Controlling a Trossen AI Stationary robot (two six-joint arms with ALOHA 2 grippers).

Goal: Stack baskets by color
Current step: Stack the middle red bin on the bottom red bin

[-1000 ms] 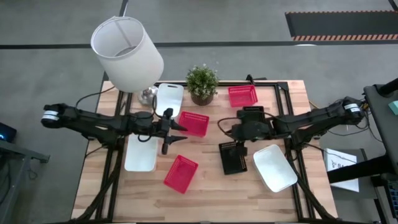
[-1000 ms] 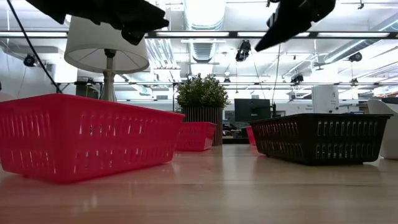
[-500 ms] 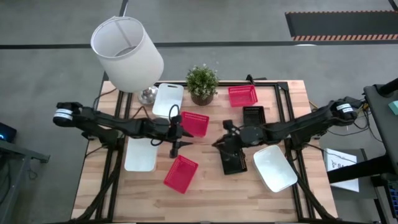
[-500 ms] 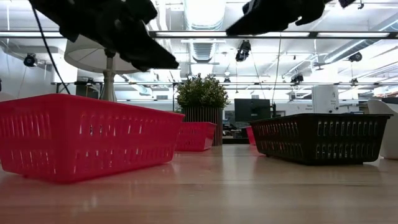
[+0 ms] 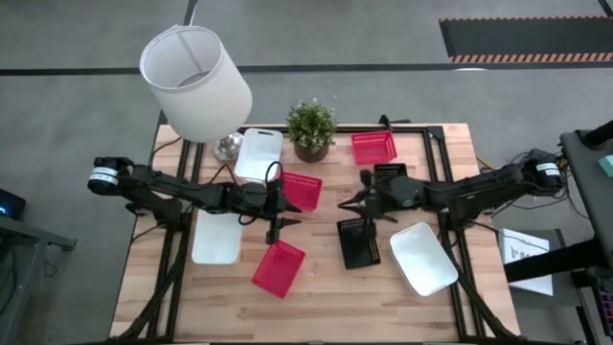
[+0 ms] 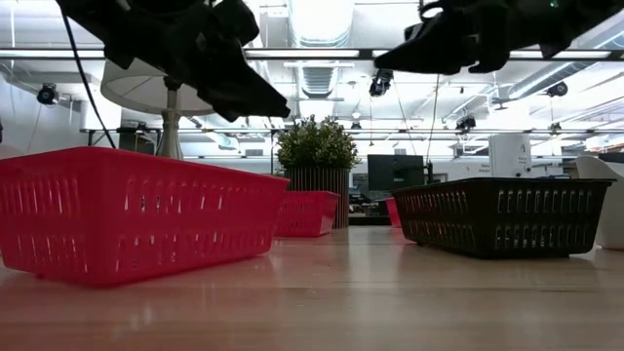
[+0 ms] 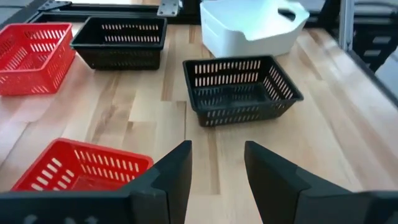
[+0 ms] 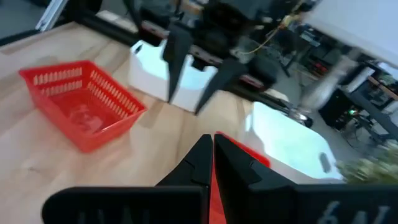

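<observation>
Three red baskets rest on their bottoms on the table: one at mid-table (image 5: 299,190), one near the front (image 5: 278,266), one at the back (image 5: 374,147). A black basket (image 5: 359,241) sits right of centre. A second black one (image 5: 388,177) lies partly under my right arm. White baskets stand at the left (image 5: 218,238), back (image 5: 261,151) and right (image 5: 421,259). My left gripper (image 7: 217,144) hangs open above the table beside the mid-table red basket (image 7: 81,171), empty. My right gripper (image 8: 211,149) is shut and empty, in the air facing the left one.
A big white lampshade (image 5: 196,81) on its stand and a small potted plant (image 5: 311,129) stand at the table's back edge. Bare wood lies between the two grippers and along the front edge (image 5: 335,307). Black frame rails run down both sides of the table.
My left gripper has come down and moved toward the table's right, staying open. My right gripper has swung from pointing steeply down to nearly level, first dipping toward the near black basket, then drawing back; it stays shut. No basket has moved.
</observation>
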